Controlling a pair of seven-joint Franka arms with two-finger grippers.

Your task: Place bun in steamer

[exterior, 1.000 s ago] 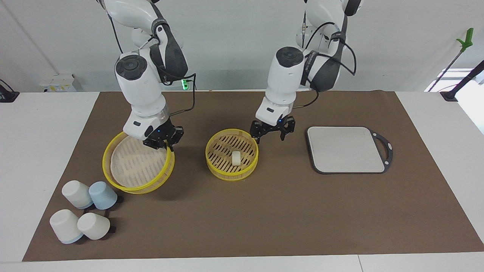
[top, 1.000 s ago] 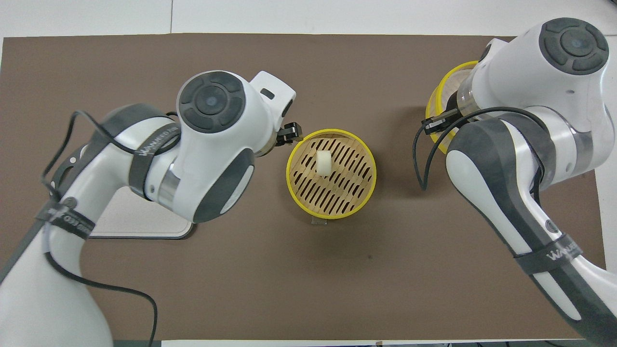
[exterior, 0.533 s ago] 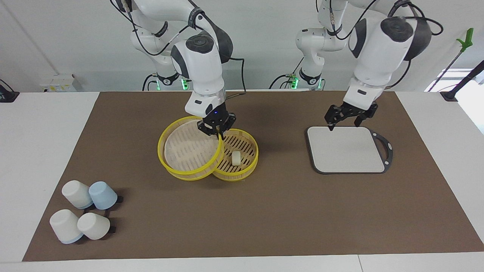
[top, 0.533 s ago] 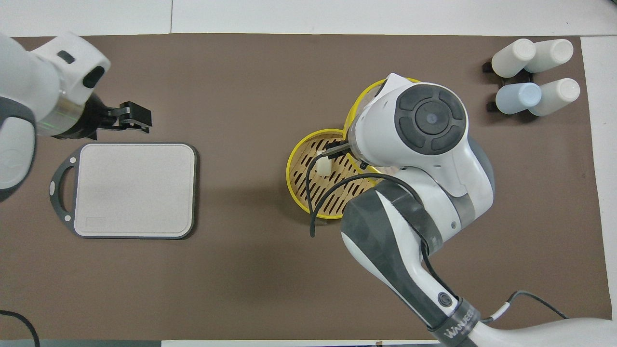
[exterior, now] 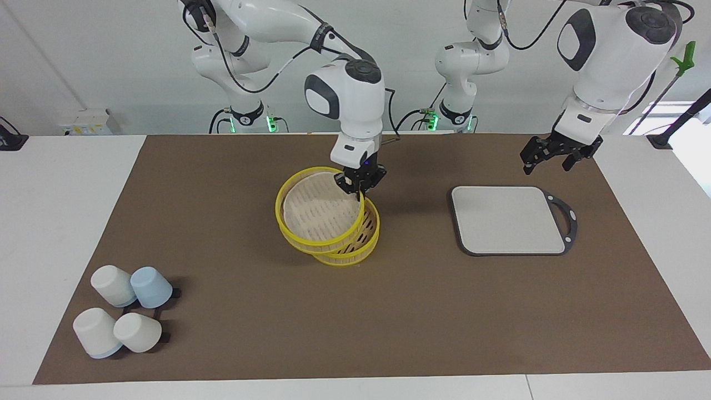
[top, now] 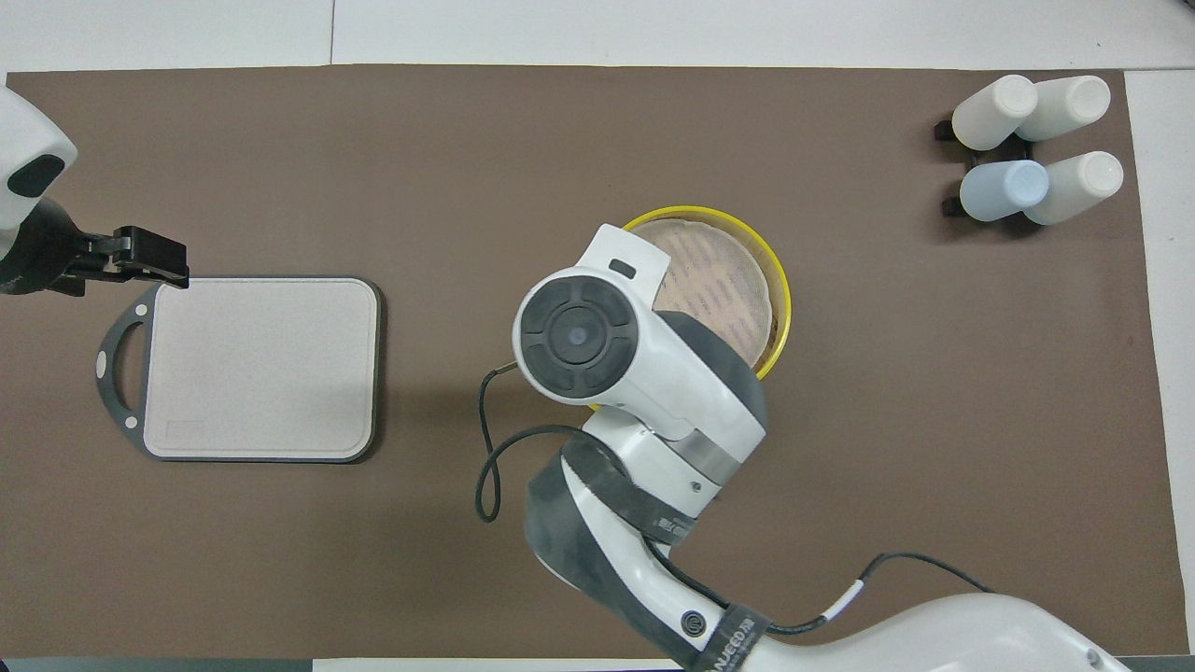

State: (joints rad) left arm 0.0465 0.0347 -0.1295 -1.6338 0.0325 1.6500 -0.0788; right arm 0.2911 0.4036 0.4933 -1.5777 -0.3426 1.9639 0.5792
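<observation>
- two tiers now nearly overlap at frame centre: since half a second ago the right gripper (exterior: 360, 181) has carried the upper tier (exterior: 319, 211) over the steamer (exterior: 364, 244), hiding the bun.
- its fingers pinch that tier's rim.
- left gripper (exterior: 560, 154) has risen to upper right, above the grey board (exterior: 508, 219), fingers apart, empty.

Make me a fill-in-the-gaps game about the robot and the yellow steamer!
1. The right gripper holds the steamer's top tier by its ____.
2. That tier is not level; it hangs ____ over the lower tier.
3. The open left gripper is up in the air near a corner of the board, whose colour is ____.
4. Beside the blue cup stand ____ white cups.

Missing words: rim; tilted; grey; three
</observation>
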